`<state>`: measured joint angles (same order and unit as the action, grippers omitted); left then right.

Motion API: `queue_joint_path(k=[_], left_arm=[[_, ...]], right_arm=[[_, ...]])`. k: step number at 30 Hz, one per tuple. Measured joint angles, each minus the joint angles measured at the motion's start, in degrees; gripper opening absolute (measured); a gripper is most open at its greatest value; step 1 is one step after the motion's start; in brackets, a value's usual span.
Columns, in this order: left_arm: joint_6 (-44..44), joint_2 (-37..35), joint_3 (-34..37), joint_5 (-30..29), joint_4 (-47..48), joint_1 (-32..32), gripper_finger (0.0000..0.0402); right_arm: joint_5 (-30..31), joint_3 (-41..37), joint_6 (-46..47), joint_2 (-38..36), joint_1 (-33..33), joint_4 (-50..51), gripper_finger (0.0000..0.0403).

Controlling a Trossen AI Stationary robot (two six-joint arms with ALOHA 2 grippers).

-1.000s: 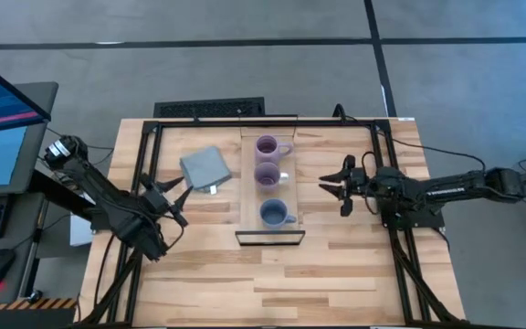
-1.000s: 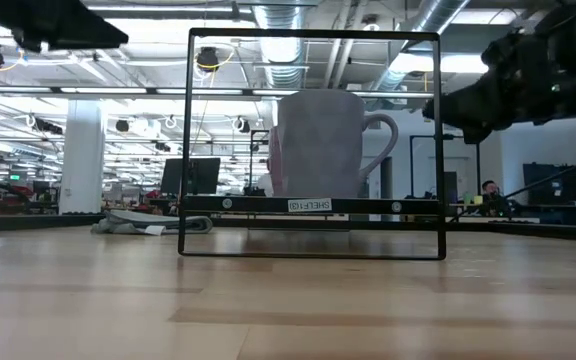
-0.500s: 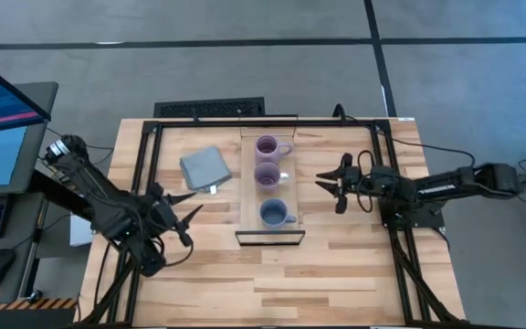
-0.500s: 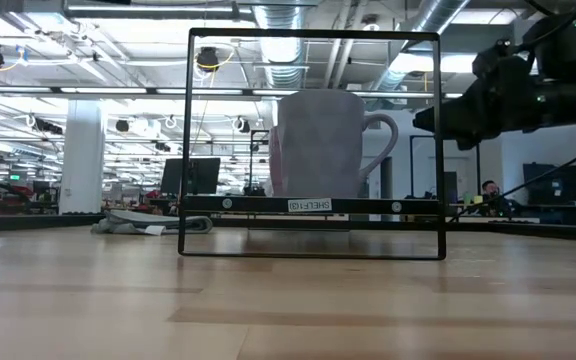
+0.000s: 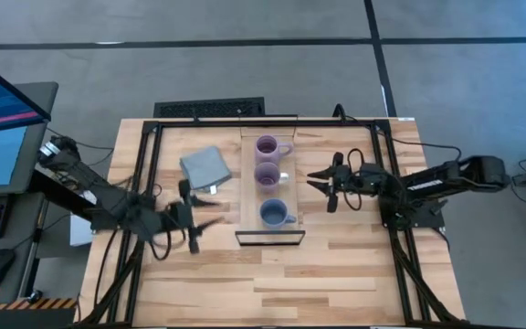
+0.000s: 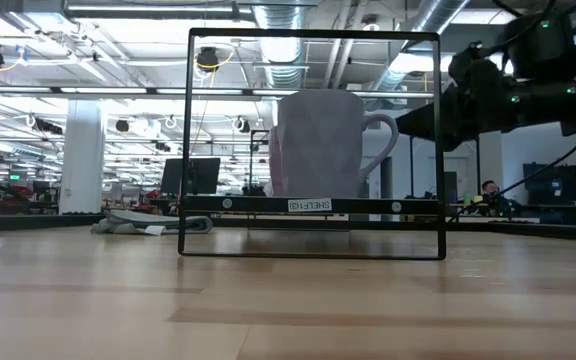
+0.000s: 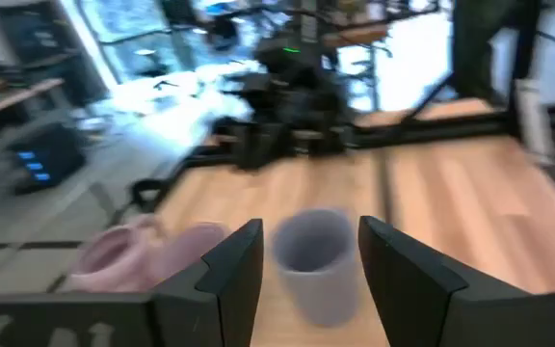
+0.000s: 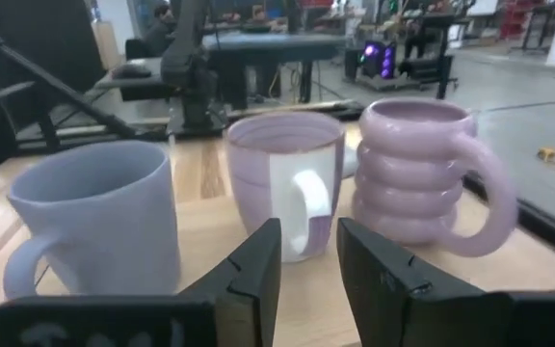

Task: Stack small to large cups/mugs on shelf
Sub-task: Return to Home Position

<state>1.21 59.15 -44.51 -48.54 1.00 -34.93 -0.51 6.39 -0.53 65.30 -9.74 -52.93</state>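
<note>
Left gripper has swung toward shelf, jaws apart; right gripper nearer, partly open. Between them: three mugs in row on shelf. Slatted wood tabletop; open workshop beyond.

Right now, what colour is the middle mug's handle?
White handle, clearest in the right wrist view.

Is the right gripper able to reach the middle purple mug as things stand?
Probably yes: the open right gripper faces the middle purple mug side-on, with nothing standing between them.
</note>
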Motion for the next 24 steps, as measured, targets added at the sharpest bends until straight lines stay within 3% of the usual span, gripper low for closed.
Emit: queue_joint_path(k=[6, 15, 24], left_arm=[[-3.09, -12.31, 8.04, -0.25, -2.13, 8.98, 0.0164], [-7.36, -30.69, 23.31, 6.66, -8.38, 18.5, 0.0164], [-10.63, -38.96, 31.72, 9.52, -12.45, 28.01, 0.0164]], right_arm=[[-2.74, 1.81, -0.04, 5.45, 1.28, 0.14, 0.0127], [-2.73, 1.84, -0.01, 6.97, 1.68, 0.15, 0.0127], [-2.71, 1.86, 0.46, 6.6, 1.68, -0.21, 0.0127]])
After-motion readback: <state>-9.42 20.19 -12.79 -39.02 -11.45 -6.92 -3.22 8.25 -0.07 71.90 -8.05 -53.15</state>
